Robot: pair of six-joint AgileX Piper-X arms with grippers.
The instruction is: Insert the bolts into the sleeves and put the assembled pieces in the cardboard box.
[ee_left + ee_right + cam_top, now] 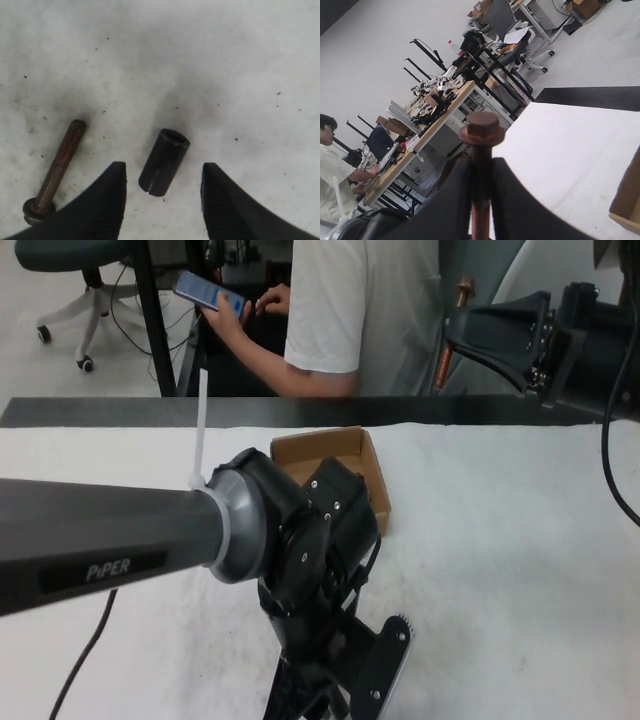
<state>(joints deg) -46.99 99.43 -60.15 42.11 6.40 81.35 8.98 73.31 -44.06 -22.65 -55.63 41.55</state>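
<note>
A short black sleeve (164, 162) lies on the white bench between the two open fingers of my left gripper (164, 172), touching neither. A brownish bolt (55, 171) lies on the bench beside it, just outside one fingertip. In the high view the left arm (300, 540) points down at the bench near the front edge. My right gripper (481, 175) is shut on a copper-coloured bolt (481, 132), head end sticking out, held high at the back right above the bench (447, 340). The cardboard box (330, 455) sits open in the middle of the bench.
The white bench cover (500, 540) has free room right of the box. A cable (85, 655) trails off the front left. A person sits behind the bench's far edge, not touching anything on it.
</note>
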